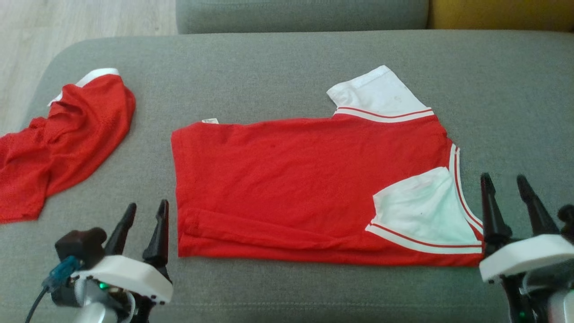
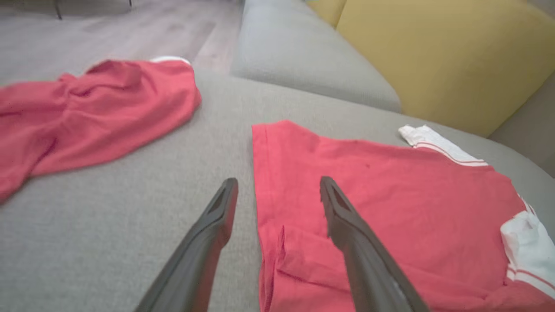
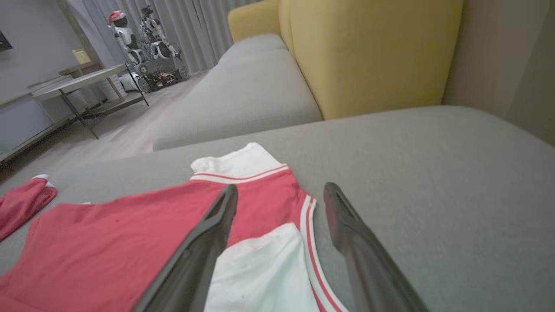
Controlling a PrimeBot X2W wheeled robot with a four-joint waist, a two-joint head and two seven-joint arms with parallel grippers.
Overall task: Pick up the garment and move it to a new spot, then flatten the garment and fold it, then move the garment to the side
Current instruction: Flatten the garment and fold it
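The red, white-sleeved fabric shirt (image 1: 291, 188) is found flat, its long axis spanning from just beside the left gripper (image 1: 148, 204) to just beside the right gripper (image 1: 502, 176); both are spread, empty.

Light: soft, even daylight, bright all over.
Shadows: faint on the grey sofa (image 1: 287, 67).
Blur: my left wrist view is smeared — my jaws sit out of focus.
Colour: garment (image 2: 381, 199) washes pinkish in my wrist views.
Edges: wrist views bow outward — wide-angle.
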